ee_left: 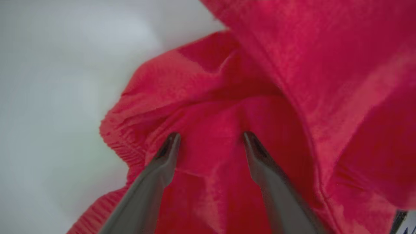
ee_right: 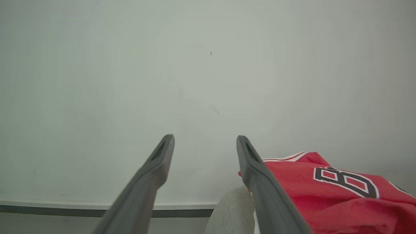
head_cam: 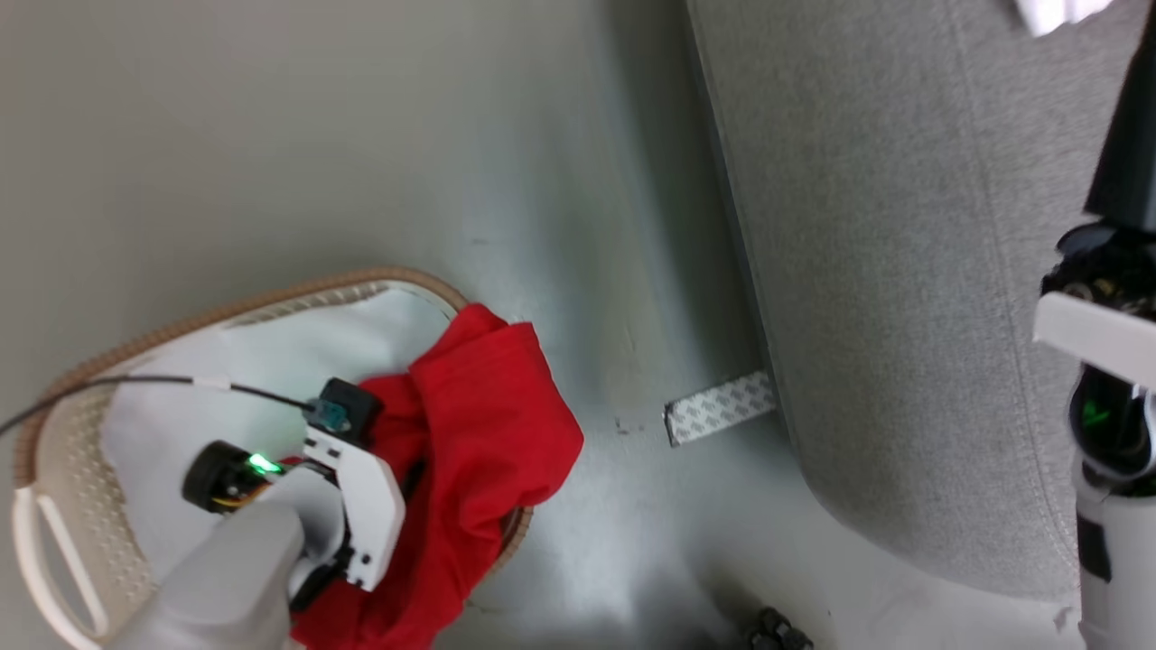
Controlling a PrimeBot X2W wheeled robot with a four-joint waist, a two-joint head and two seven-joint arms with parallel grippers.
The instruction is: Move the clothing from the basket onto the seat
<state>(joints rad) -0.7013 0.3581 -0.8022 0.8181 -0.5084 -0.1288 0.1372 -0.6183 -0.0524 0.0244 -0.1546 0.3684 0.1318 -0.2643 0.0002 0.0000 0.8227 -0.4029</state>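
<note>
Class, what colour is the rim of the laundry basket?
Brown; the basket rim shows best in the head view.

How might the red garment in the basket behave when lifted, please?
Probably floppy: the red garment lies in soft folds and droops over the basket rim, so it should sag and trail. Likely light, thin cloth. Open fingers of the left gripper might pinch just one layer.

- Floor [head_cam: 316,135]: pale grey, glossy, surrounding the patterned strip
- Patterned strip [head_cam: 720,408]: white-grey, dotted print, flat on floor
- Dark marks [head_cam: 623,424]: small, just beside the strip
- Wall [ee_right: 195,81]: plain, pale, with a dark skirting band [ee_right: 97,213] at its foot
</note>
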